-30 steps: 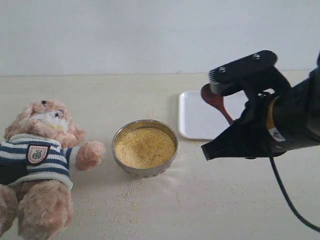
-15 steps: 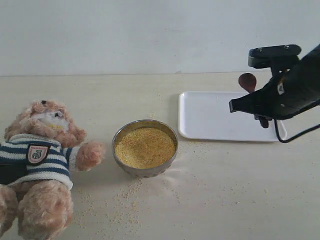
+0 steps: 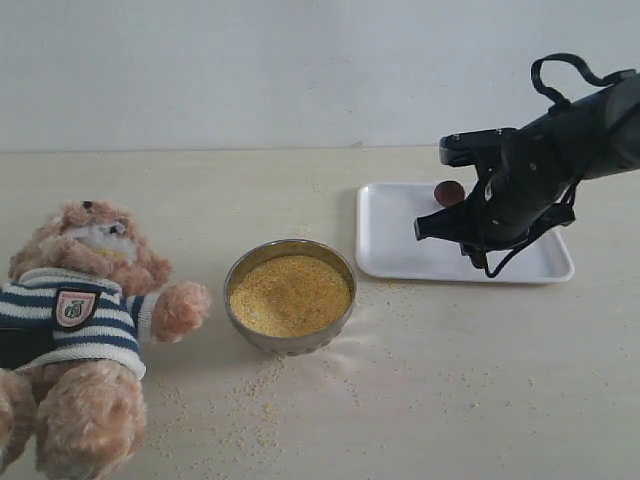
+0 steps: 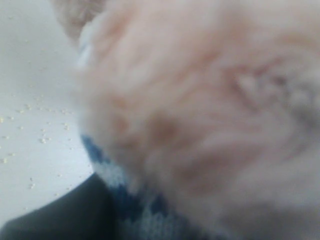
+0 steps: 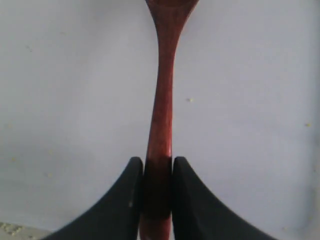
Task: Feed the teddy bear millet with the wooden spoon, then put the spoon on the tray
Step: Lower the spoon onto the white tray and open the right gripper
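The right arm stretches low over the tray. The right hand pinches the spoon by its handle from both sides. The left hand, well apart from the tray, shows only a dark edge, and its grip cannot be read.

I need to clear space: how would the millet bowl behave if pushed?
Probably slides rather than tips: the steel bowl looks low and wide. Millet fills it nearly to the rim, so a jolt would likely spill grains.

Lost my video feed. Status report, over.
Right gripper shut on wooden spoon, over tray. Left gripper by teddy bear, grip unclear. Nothing in the way.
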Controlling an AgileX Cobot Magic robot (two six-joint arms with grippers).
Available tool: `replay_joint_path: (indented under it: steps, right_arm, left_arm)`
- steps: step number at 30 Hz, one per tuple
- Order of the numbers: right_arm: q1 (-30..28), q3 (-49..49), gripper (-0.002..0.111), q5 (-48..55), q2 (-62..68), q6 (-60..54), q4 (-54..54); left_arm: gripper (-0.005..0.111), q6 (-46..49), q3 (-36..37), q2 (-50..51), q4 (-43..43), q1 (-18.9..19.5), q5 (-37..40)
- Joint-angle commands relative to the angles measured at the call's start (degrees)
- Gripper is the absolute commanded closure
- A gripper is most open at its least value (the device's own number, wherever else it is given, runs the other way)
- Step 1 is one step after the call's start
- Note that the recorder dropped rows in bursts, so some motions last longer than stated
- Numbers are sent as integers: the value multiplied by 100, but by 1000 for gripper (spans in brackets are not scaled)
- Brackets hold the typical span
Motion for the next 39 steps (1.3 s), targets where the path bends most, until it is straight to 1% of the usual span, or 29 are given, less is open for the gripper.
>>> replay_joint_path:
  steps: [1, 8, 11, 20, 24, 28, 30, 31, 32, 33, 34, 35, 36, 37, 38, 39]
  right_arm:
    - [-83, -44, 106, -156, 103, 102, 24]
    - [-83, -44, 81, -244, 204, 102, 52]
    - [-83, -44, 75, -284, 204, 92, 52]
    - [-94, -44, 74, -337, 97, 25, 69]
    - [-94, 169, 74, -689, -262, 25, 36]
    - [-94, 763, 75, -1587, -817, 155, 4]
    - [-94, 1177, 81, -2066, -1197, 216, 4]
    - [-94, 1615, 94, -2417, -1627, 219, 4]
    - [-94, 1860, 100, -2582, -1854, 219, 4]
    - [-94, 2382, 108, -3048, -2325, 231, 16]
    - [-94, 2599, 108, -3329, -2513, 243, 24]
    - [-94, 3140, 108, -3921, -2993, 271, 24]
    - [-94, 3353, 108, -4174, -3189, 284, 24]
    - [-94, 3867, 108, -4688, -3681, 352, 30]
    - [-94, 4053, 108, -4814, -3883, 444, 30]
    - [-94, 4446, 108, -4887, -4364, 584, 30]
  left_arm:
    - [102, 56, 1, 2, -83, 21, 165]
    - [102, 56, 1, 2, -83, 21, 165]
    - [102, 56, 1, 2, -83, 21, 165]
    - [102, 56, 1, 2, -83, 21, 165]
    - [102, 56, 1, 2, -83, 21, 165]
    - [102, 56, 1, 2, -83, 21, 165]
    - [102, 56, 1, 2, -83, 21, 165]
    - [102, 56, 1, 2, -83, 21, 165]
    - [102, 56, 1, 2, -83, 21, 165]
    - [102, 56, 1, 2, -83, 21, 165]
    - [102, 56, 1, 2, -83, 21, 165]
    - [102, 56, 1, 2, -83, 21, 165]
    - [102, 56, 1, 2, -83, 21, 165]
    - [102, 56, 1, 2, -83, 21, 165]
    - [102, 56, 1, 2, -83, 21, 165]
    - [102, 56, 1, 2, -83, 21, 165]
